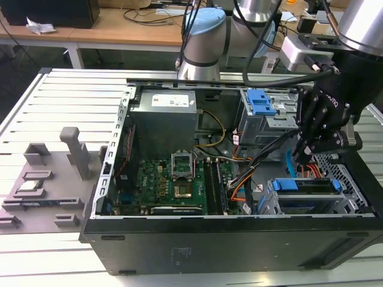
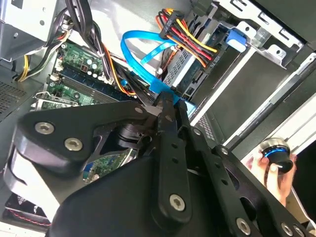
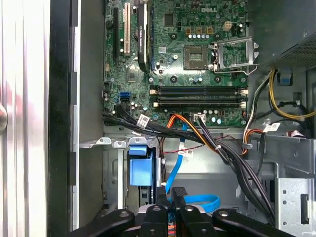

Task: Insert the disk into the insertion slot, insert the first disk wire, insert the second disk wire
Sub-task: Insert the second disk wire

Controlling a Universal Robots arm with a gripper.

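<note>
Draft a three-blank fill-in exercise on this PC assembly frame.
1. The flat cable pinched by the hand is light-___.
2. The disk lies ___ the drive cage.
3. In the exterior view, the hand works at that view's ___ end of the computer case.

Missing words: blue; inside; right

claw hides blue cable plug end
</note>
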